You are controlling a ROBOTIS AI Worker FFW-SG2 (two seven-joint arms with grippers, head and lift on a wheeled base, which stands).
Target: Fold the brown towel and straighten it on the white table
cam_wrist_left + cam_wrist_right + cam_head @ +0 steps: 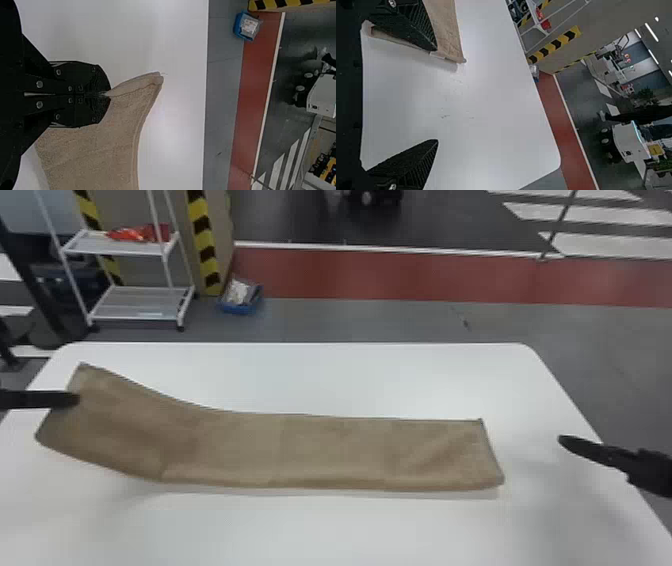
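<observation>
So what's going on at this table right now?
The left gripper is shut on the left end of the brown towel. The towel lies as a long strip across the white table, its left part angled toward the far side, so it isn't straight yet. The right gripper is open and holds nothing, just off the towel's right end.

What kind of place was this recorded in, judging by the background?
Probably an indoor robotics lab or industrial test area. The floor has a red lane and white crossing-like stripes, yellow-and-black hazard tape marks the edges behind, and a white wheeled rack stands nearby.
</observation>
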